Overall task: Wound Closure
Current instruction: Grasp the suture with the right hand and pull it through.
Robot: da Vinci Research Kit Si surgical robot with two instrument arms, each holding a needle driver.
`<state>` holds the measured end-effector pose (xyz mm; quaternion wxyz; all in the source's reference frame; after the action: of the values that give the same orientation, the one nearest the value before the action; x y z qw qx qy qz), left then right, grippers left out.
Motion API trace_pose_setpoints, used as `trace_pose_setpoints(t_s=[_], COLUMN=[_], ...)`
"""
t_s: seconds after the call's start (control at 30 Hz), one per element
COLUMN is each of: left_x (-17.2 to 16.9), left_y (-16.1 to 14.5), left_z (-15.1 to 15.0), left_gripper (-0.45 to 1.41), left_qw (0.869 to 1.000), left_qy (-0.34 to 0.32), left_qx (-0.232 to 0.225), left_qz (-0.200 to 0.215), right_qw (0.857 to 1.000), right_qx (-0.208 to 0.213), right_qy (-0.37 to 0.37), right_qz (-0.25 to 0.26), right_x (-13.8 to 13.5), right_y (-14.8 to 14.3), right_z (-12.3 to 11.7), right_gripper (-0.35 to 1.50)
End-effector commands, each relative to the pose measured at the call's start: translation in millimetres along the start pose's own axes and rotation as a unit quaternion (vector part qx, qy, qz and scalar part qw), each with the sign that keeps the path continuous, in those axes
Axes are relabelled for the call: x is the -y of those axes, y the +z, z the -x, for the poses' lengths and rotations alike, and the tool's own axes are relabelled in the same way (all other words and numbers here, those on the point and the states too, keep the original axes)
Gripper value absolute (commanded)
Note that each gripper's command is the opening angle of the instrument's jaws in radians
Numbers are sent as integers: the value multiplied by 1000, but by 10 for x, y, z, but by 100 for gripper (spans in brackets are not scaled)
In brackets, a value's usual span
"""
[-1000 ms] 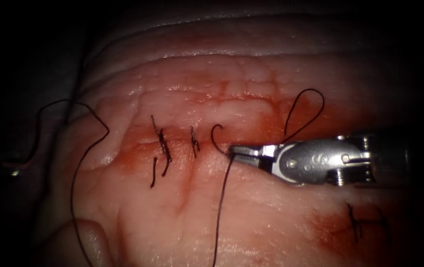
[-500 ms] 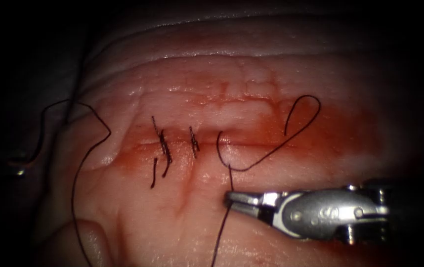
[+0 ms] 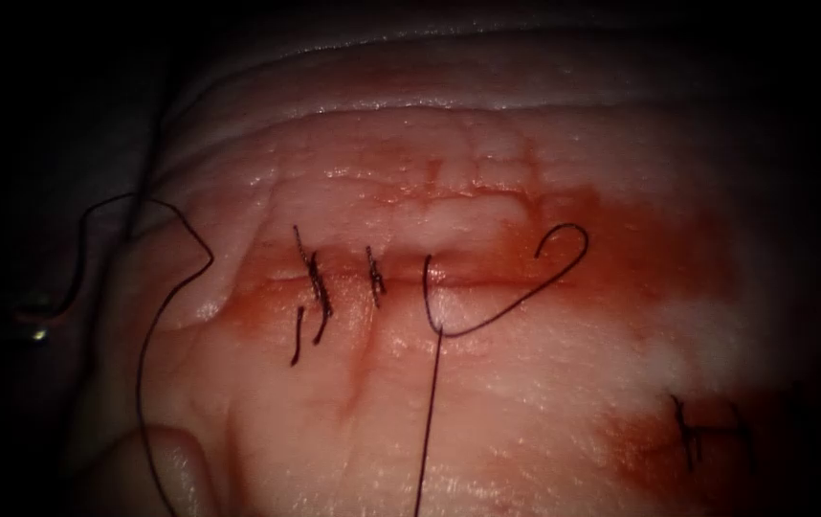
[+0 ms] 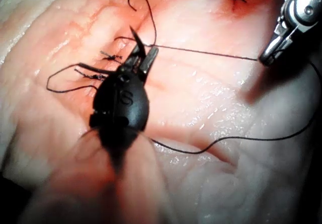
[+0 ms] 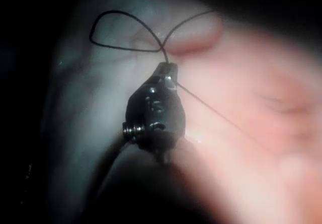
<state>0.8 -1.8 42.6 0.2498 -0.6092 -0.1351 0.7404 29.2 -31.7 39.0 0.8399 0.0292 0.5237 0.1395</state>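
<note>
The tissue (image 3: 544,383) has a horizontal cut (image 3: 492,278) with red fluid along it. Two tied stitches (image 3: 317,284) close its left part. Right of them, a fresh pass of thread (image 3: 427,287) crosses the cut, and one strand runs down toward the front edge. The other strand curls into a small loop (image 3: 568,239) on the right. In the right wrist view my right tool (image 5: 168,70) is shut on the thread (image 5: 201,100). The left wrist view shows my left tool (image 4: 143,57) with its jaws slightly parted and holding the curved needle, and my right tool (image 4: 266,58) pulling the thread taut.
A long slack thread (image 3: 147,316) winds over the tissue's left edge toward a small glint (image 3: 38,334) in the dark, where my left tool holds the needle. Another tied stitch (image 3: 688,431) sits at the lower right.
My right tool, shut on the thread, moved down from the cut and out of the endoscope view. The thread pulled through, and the loop on the right shrank.
</note>
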Motion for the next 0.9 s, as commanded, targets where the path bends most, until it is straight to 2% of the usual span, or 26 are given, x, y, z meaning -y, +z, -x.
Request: trace_pose_setpoints(t_s=[0.03, 0.07, 0.13, 0.2, 0.23, 0.33, 0.37, 0.53, 0.9], left_x=[0, -1, -1, -1, -1, -1, -1, 0, 2], left_y=[6, 6, 6, 6, 6, 6, 6, 6, 7], left_z=[5, 5, 5, 5, 5, 5, 5, 5, 8], left_gripper=[-45, -45, -45, -45, -45, -45, -45, -45, -45], left_qw=[1000, 1000, 1000, 1000, 1000, 1000, 1000, 1000, 1000], left_qy=[0, 0, 0, 0, 0, 0, 0, 0, 0], left_qx=[0, 0, 0, 0, 0, 0, 0, 0, 0], left_qz=[1, 1, 1, 1, 1, 1, 1, 1, 0], right_qw=[1000, 1000, 998, 993, 989, 984, 975, 972, 971], right_qx=[-6, -8, -12, -17, -32, -47, -64, -78, -56], right_qy=[-1, -4, -57, -113, -142, -168, -197, -202, -202], right_qz=[-8, -11, -9, -2, 14, 44, 76, 93, 110], right_x=[15, 17, 13, 0, -20, -48, -73, -118, -172], right_y=[7, 7, 9, 13, 13, 13, 12, 8, 12], right_z=[-4, -7, -9, -9, -4, 5, 14, 40, 100], right_gripper=[-35, -35, -35, 53, 91, 133, 143, 143, 140])
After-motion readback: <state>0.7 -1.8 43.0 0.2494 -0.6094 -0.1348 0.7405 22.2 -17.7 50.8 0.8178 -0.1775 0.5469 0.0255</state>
